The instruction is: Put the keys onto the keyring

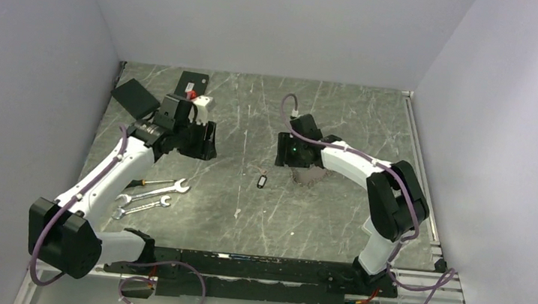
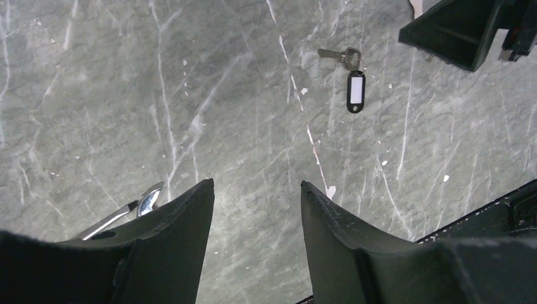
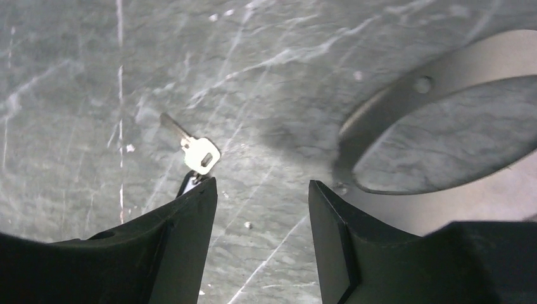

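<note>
- The left gripper (image 2: 256,185) was released, nothing between its fingers; a tagged key (image 2: 345,57) lay well ahead of them, off to the right.
- The right gripper (image 3: 261,182) stood spread and empty, that key just beyond one fingertip (image 3: 206,190).
- The keyring (image 1: 307,176) lay just beside the right gripper.

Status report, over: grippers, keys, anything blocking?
Left gripper open, empty. Right gripper open, empty. Tagged key loose between them; keyring by right gripper. No obstacle near key.

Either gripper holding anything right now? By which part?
Nothing held. The left gripper and right gripper both stand open with only table between the fingers; the key lies loose on the table.
</note>
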Available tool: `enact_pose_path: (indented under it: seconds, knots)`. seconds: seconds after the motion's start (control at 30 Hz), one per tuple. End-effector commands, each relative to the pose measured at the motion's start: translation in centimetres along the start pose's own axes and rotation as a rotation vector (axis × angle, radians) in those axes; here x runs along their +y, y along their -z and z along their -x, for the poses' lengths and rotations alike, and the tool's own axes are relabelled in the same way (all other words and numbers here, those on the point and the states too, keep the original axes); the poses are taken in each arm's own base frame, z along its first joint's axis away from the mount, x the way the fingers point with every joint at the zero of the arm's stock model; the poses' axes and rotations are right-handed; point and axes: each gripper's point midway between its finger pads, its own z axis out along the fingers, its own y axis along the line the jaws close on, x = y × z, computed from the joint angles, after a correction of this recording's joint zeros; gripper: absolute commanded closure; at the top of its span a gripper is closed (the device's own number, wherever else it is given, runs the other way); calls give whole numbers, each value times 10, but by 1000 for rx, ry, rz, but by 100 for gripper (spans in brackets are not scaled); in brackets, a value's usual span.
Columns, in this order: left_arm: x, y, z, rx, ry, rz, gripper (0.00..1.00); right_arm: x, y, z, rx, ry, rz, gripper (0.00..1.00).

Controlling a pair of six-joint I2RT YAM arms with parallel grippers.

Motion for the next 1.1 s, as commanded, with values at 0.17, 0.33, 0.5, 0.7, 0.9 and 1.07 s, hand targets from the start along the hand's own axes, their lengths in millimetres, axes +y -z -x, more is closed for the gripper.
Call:
enact_pose_path:
  seconds: [0.17, 0.33, 0.5, 0.7, 0.9, 1.07]
  knots:
    - [-27, -18, 1, -103, -55, -42, 41, 15, 7, 20, -99, 116, -17, 34]
    - [-43, -27, 6, -130, 25, -26, 42, -13, 20, 23, -173, 47, -148, 34]
    - [-68, -58, 1, -169, -2, -11, 42, -37, 36, 19, -238, -49, -218, 34]
    - [-118, -105, 7, -186, -190, -104, 43, -74, 58, 22, -318, -162, -295, 35]
    - [-163, -141, 12, -182, -370, -325, 47, -93, 74, 25, -378, -212, -247, 37]
    - [-186, -160, 7, -179, -397, -446, 56, -91, 76, 21, -377, -196, -183, 37]
